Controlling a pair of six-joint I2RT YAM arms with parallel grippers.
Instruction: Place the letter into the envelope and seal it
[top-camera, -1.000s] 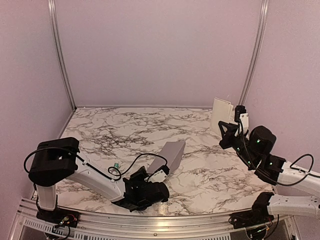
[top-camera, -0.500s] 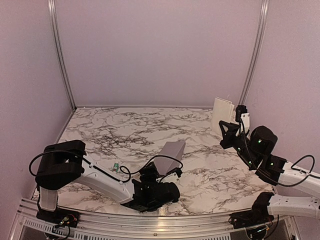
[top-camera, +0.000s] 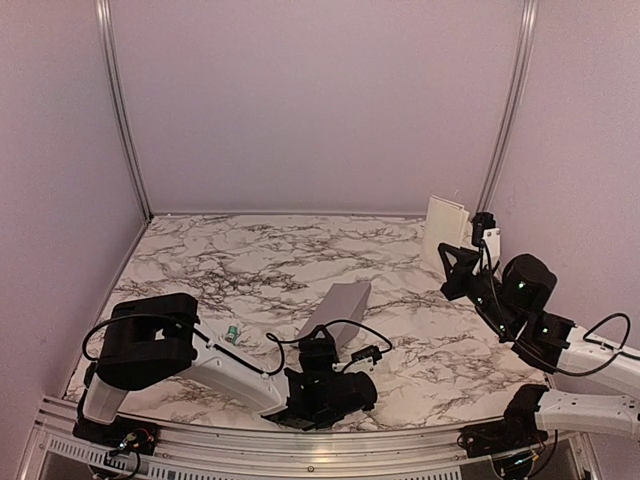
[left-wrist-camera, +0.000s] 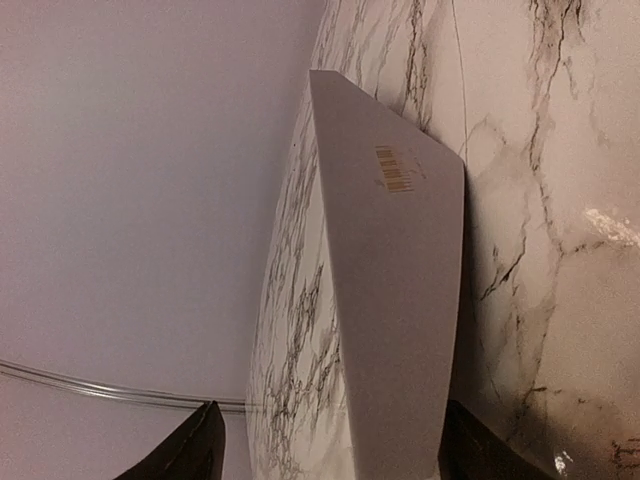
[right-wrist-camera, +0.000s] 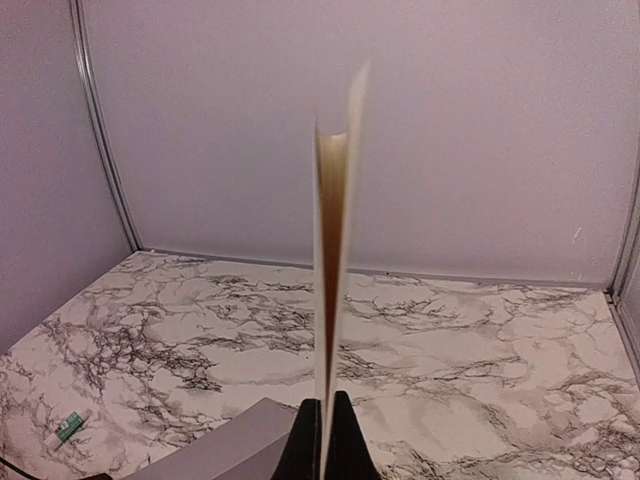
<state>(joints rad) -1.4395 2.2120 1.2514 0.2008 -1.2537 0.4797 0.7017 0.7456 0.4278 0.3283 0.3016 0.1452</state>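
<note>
The grey envelope (top-camera: 340, 305) lies on the marble table near the middle, long axis running away from me. It fills the left wrist view as the envelope (left-wrist-camera: 400, 300), with a small barcode sticker on its face. My left gripper (top-camera: 355, 358) sits at its near end. There the left gripper (left-wrist-camera: 335, 445) is open, fingers wide apart, with the envelope's near end showing between them. The right gripper (top-camera: 452, 262) at the far right is shut on the cream letter (top-camera: 444, 226). In the right wrist view the right gripper (right-wrist-camera: 326, 440) holds the letter (right-wrist-camera: 333, 260) upright, edge-on.
A small green-white tube (top-camera: 232, 333) lies on the table left of the envelope, also seen as the tube (right-wrist-camera: 68, 428) in the right wrist view. Purple walls with metal corner rails enclose the table on three sides.
My left arm's wrist has swung right along the near edge and its jaws have widened. The envelope stays in about the same place. The right arm and letter have not moved.
</note>
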